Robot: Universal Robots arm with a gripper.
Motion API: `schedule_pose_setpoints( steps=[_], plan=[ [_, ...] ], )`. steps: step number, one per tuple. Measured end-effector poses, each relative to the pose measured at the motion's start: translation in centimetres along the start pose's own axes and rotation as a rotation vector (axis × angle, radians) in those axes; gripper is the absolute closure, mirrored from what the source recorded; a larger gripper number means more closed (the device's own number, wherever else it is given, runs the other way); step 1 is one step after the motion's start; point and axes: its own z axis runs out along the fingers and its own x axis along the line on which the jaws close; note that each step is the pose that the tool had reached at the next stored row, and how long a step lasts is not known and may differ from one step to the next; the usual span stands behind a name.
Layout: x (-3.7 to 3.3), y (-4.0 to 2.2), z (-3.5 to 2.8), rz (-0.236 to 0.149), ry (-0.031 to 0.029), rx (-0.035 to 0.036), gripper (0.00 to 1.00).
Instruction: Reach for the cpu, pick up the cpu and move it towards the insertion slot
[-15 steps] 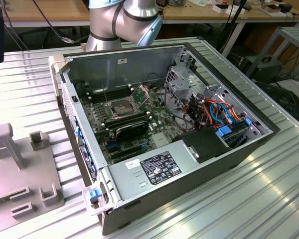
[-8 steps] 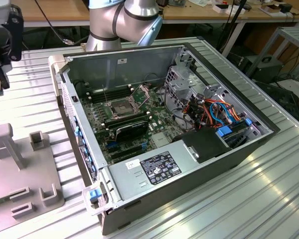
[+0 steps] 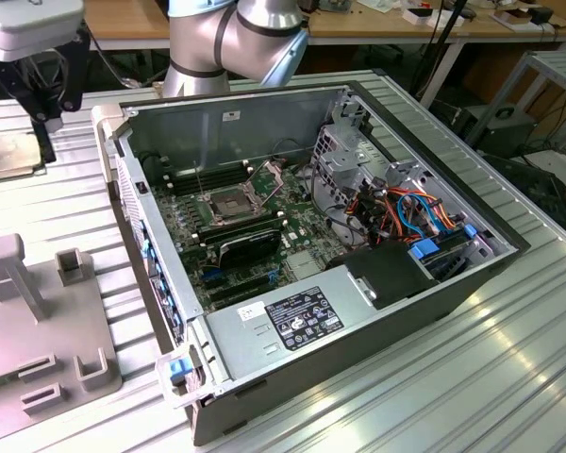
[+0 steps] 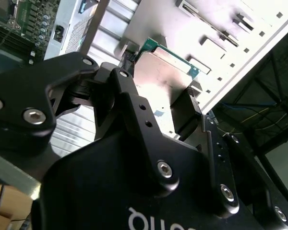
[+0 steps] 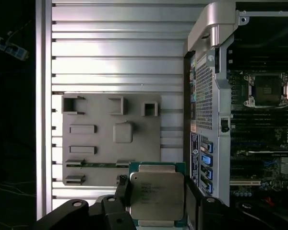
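Observation:
The cpu (image 5: 156, 195) is a square chip with a silver lid and a green edge. My gripper (image 5: 156, 197) is shut on it, one black finger on each side. The chip is held above the ribbed table, over the near edge of a grey fixture plate (image 5: 110, 139). In the second wrist view the cpu (image 4: 164, 72) sits between the finger pads (image 4: 192, 93). In the exterior view the cpu (image 3: 8, 156) hangs at the far left beside a black finger (image 3: 47, 142), outside the case. The insertion slot (image 3: 228, 204) lies open on the motherboard; it is also in the first wrist view (image 5: 268, 90).
The open computer case (image 3: 123, 179) stands between the cpu and the slot, its side wall rising from the table. A black finned block (image 3: 248, 245) sits just in front of the slot. Cables (image 3: 410, 212) and a drive cage fill the case's right side in the exterior view. The grey fixture plate (image 3: 38, 330) has upright pegs.

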Motion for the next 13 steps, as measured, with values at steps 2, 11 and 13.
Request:
schedule_pose_setpoints(
  steps=[2, 11, 13],
  plan=[
    [-0.57, 0.0, 0.0, 0.0, 0.0001, 0.0001, 0.45],
    [-3.07, -0.02, 0.01, 0.0, 0.0, 0.0, 0.45],
    [-3.84, -0.03, 0.01, 0.0, 0.0, 0.0, 0.45]
  ],
)
